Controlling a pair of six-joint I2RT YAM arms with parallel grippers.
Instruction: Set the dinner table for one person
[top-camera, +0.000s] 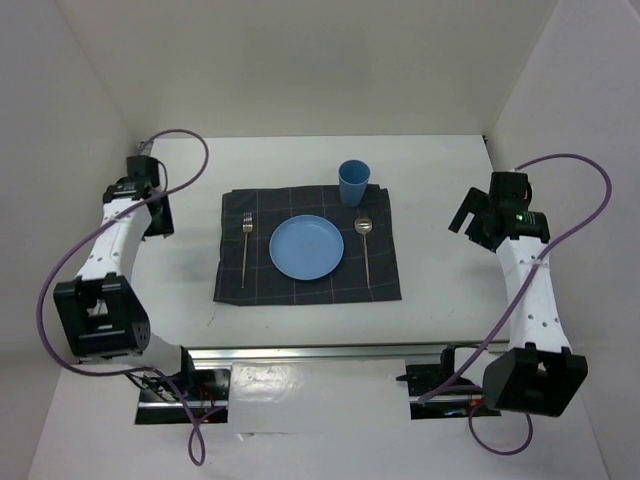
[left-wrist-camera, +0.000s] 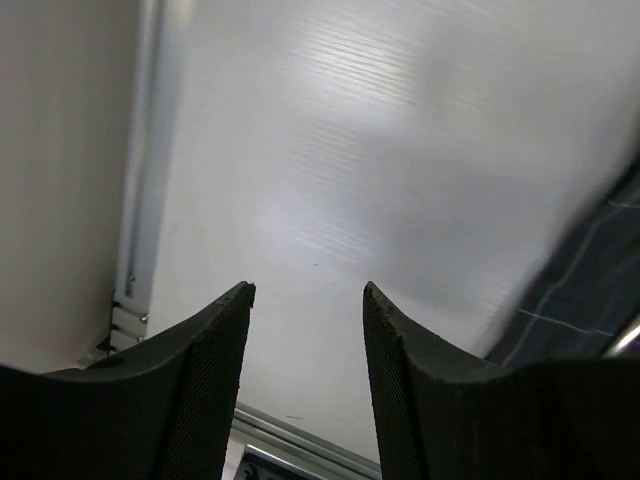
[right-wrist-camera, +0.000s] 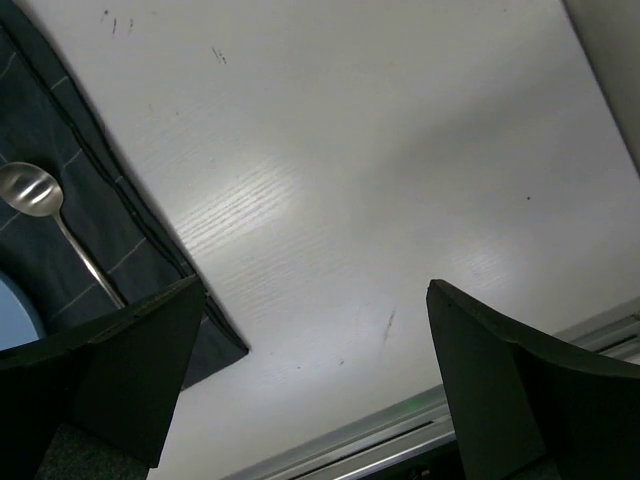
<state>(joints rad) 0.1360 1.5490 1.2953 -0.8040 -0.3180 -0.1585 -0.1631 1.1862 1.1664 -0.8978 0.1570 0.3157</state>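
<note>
On the white dinner table (top-camera: 450, 160) lies a dark grey checked cloth (top-camera: 385, 280). On the cloth sit a blue plate (top-camera: 306, 247) in the middle, a fork (top-camera: 245, 248) to its left, a spoon (top-camera: 365, 245) to its right and a blue cup (top-camera: 353, 183) at the back. My left gripper (top-camera: 158, 222) is open and empty over bare table left of the cloth; its view (left-wrist-camera: 308, 288) shows the cloth's edge (left-wrist-camera: 590, 290). My right gripper (top-camera: 468, 216) is open and empty right of the cloth; its view (right-wrist-camera: 315, 290) shows the spoon (right-wrist-camera: 35, 195).
White walls (top-camera: 60, 110) enclose the table on the left, back and right. An aluminium rail (top-camera: 320, 352) runs along the near edge, also seen in the right wrist view (right-wrist-camera: 400, 425). Purple cables (top-camera: 185, 145) loop from both arms.
</note>
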